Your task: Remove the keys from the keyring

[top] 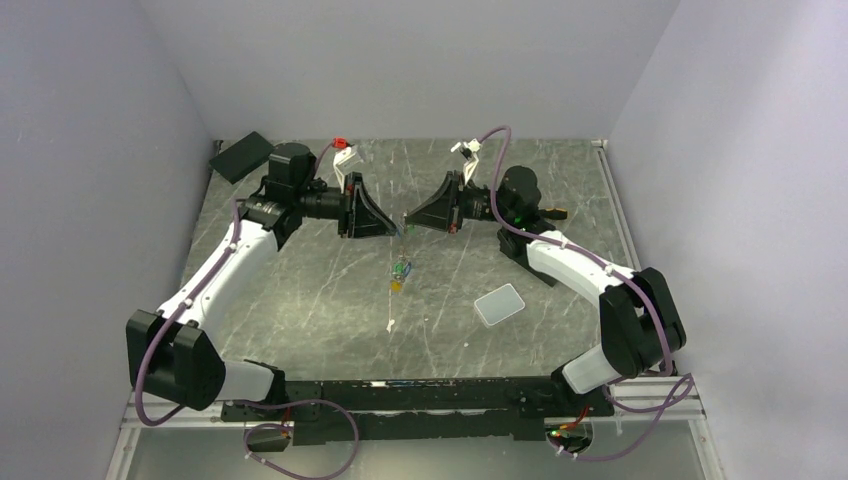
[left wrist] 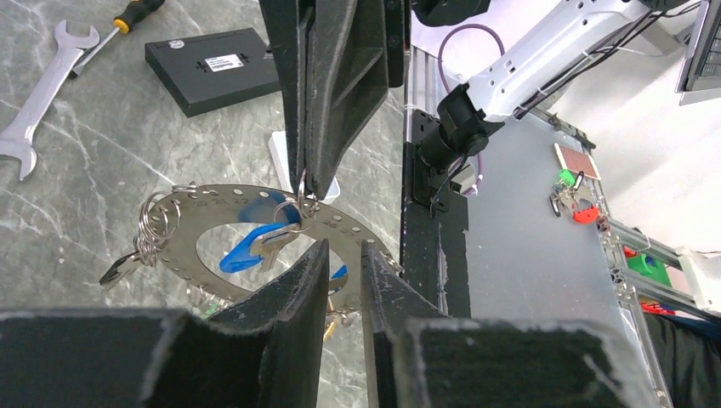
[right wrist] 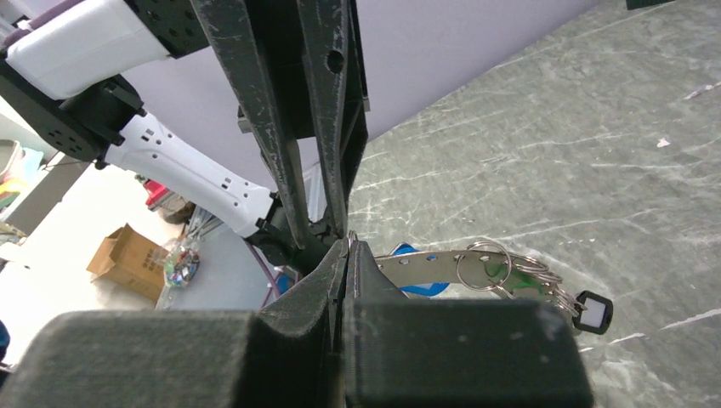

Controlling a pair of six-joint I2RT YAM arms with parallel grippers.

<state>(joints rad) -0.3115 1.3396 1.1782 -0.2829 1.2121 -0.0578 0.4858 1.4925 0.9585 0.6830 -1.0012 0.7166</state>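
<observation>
right now the flat silver metal keyring with little holes (left wrist: 221, 204) is up in the air over the middle of the grey stone table (top: 300, 290), between the two arms. the right gripper (right wrist: 347, 246) is squeezed tight on a small wire loop (left wrist: 304, 204) at the keyring's rim, i think so the ring hangs steady. the left gripper (left wrist: 344, 251) has its jaws only a little way apart, with the ring's other edge just at the gap; i cannot tell if it touches. it looks like it wants room to get at one key while the other arm holds the ring. the small silver metal keys (top: 402, 272) dangle under the ring (nothing holds them up, so they hang).

counting: two grippers, one keyring. i can pick out one key with a blue plastic tag (left wrist: 242, 253) and one key with a black and white tag (right wrist: 593, 313); the rest are too bunched to count. one flat black box (left wrist: 212, 70) lies at the far left corner, with one silver wrench (left wrist: 38, 98) and one screwdriver with a black and orange handle (left wrist: 127, 15) over by the right arm. one grey rounded square pad (top: 499, 304) sits right of the middle, closer to the near edge.
</observation>
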